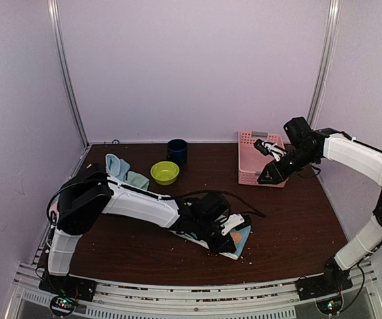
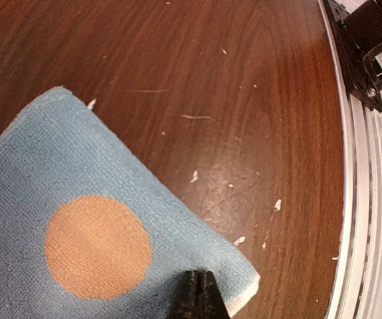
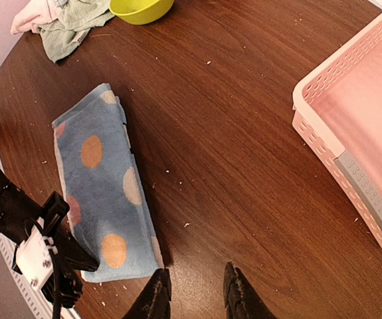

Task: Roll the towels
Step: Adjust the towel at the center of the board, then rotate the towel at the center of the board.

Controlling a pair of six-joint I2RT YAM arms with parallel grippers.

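At the near edge of the desk (image 1: 297, 219) lies the spotted blue towel (image 3: 104, 179), the left pincer (image 2: 199, 279) pressed together on its corner, the right pincer (image 3: 196, 276) spread, empty. Best roll slowly, keeping edges straight.

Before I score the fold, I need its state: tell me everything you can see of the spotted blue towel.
The spotted towel is soft terry, light blue with orange, pink and cream dots and a pale hem. It lies flat on the dark wooden table, folded into a long strip, not yet rolled. The left pincer, shut, rests at one corner; whether it pinches cloth is unclear.
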